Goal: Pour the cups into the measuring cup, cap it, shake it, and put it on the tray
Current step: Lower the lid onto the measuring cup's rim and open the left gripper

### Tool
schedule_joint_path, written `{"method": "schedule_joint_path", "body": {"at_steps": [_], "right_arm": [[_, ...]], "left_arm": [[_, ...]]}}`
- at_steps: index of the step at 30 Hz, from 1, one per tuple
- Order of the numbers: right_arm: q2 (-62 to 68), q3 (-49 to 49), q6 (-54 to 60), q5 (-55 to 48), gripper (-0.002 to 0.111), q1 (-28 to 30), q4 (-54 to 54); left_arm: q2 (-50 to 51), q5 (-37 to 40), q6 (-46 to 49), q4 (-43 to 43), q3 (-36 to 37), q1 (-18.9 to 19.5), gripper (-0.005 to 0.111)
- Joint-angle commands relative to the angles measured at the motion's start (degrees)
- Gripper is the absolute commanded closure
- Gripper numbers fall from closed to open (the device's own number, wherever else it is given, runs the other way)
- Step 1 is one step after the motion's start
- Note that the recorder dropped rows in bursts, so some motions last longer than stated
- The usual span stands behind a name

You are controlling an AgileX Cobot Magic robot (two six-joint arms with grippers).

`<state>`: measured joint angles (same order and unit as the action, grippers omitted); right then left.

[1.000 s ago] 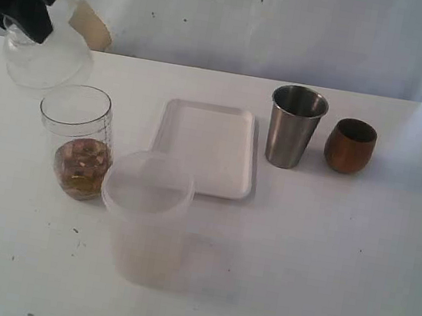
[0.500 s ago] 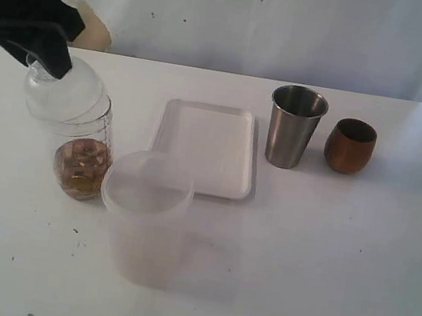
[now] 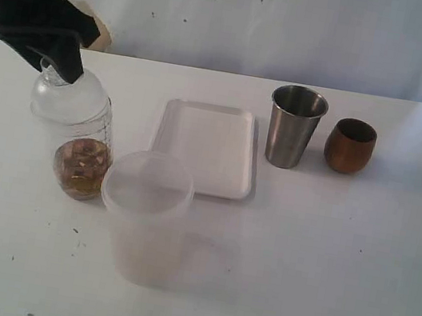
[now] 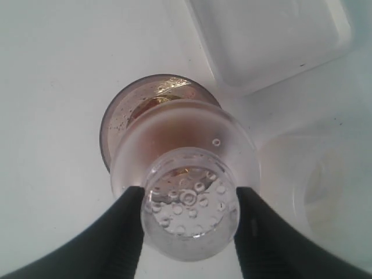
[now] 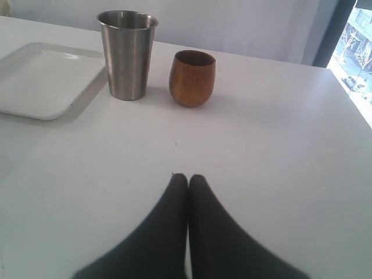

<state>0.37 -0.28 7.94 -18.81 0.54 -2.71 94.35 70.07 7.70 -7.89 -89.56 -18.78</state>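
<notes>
Since the measuring cup (image 3: 81, 157) already carries brown liquid and bits in its lower part, the pouring looks done and capping is the step in hand. At the left of the desk (image 3: 324, 258), the left gripper (image 4: 189, 200) pinches the round knob of the cap (image 3: 72, 94) at a middling spread. The dome sits over the cup's mouth. Whether it is pressed fully home I cannot tell; in the exterior view it looks slightly tilted.

The next move probably calls for a straight push down until the rim seats all round. After that comes a grip on the cup's body, since a hold on the knob alone may pull the cap off during shaking.

Just right of the cup, and nearer the camera, stands the open frosted tub (image 3: 144, 220). It is so close that I cannot say whether the two touch, so a lift should go straight up before any sideways travel. Beyond the tub the tray (image 3: 207, 145) lies bare, its near corner hidden behind the tub's rim. A path over the tub's far side to the tray looks short.

Further right, the steel tumbler (image 3: 292, 131) stands just beside the tray's right rim, and the brown cup (image 3: 350, 146) stands near it. The right gripper (image 5: 188, 180) is fully closed and holds nothing, well above bare desk with plenty of room around it.
</notes>
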Motion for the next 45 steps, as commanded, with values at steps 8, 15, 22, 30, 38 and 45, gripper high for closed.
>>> {"method": "schedule_joint_path", "body": {"at_steps": [8,15,22,30,38,45], "right_arm": [[-0.4,0.3,-0.3,0.4,0.108,0.1,0.0],[-0.4,0.3,-0.3,0.4,0.108,0.1,0.0],[-0.4,0.3,-0.3,0.4,0.108,0.1,0.0],[-0.4,0.3,-0.3,0.4,0.108,0.1,-0.1],[-0.4,0.3,-0.3,0.4,0.108,0.1,-0.1],[-0.4,0.3,-0.3,0.4,0.108,0.1,-0.1]], "left_arm": [[0.3,-0.1,0.1,1.3,-0.3,-0.2,0.107],[0.3,-0.1,0.3,1.2,-3.0,-0.2,0.107],[0.7,-0.1,-0.2,2.4,-4.4,-0.2,0.107],[2.9,-0.1,-1.5,2.4,-4.4,-0.2,0.107],[3.7,-0.1,0.1,2.4,-4.4,-0.2,0.107],[4.6,-0.1,0.1,0.0,-4.2,-0.2,0.107]]}}
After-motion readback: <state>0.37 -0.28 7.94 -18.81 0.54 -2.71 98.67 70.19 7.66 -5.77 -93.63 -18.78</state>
